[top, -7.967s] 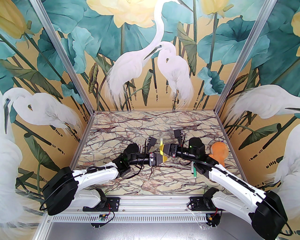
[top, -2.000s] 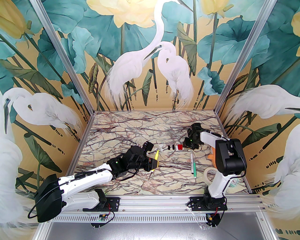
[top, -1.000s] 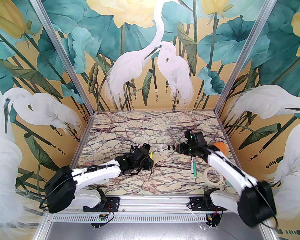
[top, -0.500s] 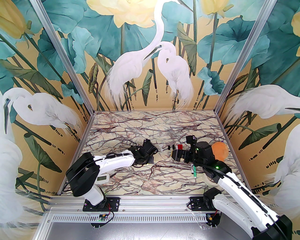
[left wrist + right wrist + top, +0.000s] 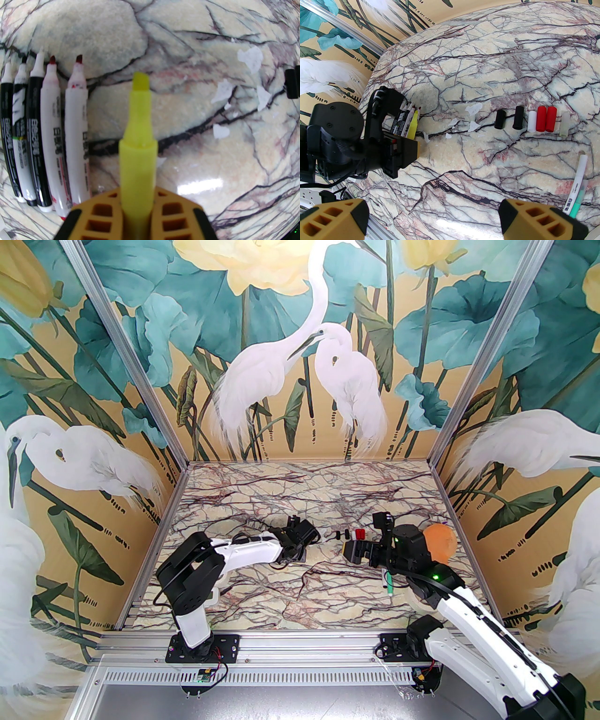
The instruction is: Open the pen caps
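Observation:
My left gripper [image 5: 137,211] is shut on an uncapped yellow marker [image 5: 138,131], whose chisel tip hovers just right of a row of several uncapped markers [image 5: 49,131] lying side by side. The pen caps lie in a row in the right wrist view: two black [image 5: 500,119], one white [image 5: 532,121], two red [image 5: 541,118] and one translucent whitish [image 5: 564,124]. My right gripper [image 5: 433,218] is open with nothing between its fingers, and it sits nearer than the caps. From above, the left gripper [image 5: 300,551] and right gripper [image 5: 350,551] face each other, with the caps [image 5: 349,534] just beyond the right one.
A green and white marker [image 5: 387,580] with its cap on lies under the right arm. An orange plush toy [image 5: 438,542] sits behind the right wrist, and a tape roll [image 5: 417,601] is partly hidden by the arm. White paper scraps [image 5: 473,109] dot the marble table [image 5: 304,493].
My right gripper has opened and drawn back toward me from the cap row, uncovering the red caps. The left arm has carried the yellow marker back and left, next to the marker row.

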### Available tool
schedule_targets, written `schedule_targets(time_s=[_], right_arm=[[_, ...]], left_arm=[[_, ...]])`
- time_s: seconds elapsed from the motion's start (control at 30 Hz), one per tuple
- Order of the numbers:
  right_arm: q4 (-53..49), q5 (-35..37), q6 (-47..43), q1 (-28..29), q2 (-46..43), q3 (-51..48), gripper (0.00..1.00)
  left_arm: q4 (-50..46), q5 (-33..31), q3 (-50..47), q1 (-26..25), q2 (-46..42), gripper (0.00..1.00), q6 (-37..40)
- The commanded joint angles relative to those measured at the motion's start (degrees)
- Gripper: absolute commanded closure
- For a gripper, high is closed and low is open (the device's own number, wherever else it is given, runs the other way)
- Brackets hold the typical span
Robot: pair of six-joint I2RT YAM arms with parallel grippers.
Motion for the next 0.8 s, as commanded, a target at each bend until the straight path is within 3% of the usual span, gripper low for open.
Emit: schedule_targets(time_s=[0.0,0.77], right_arm=[[0.4,-0.2,0.6,0.3,-0.1,-0.5,0.0],[-1.5,0.4,0.9,0.3,-0.8,-0.9,0.01]], left_arm=[[-2.1,-3.2,2.0,0.5,2.1,0.9,1.2],[-8.2,-7.3,6.3,0.5,3.9,0.7,1.4]])
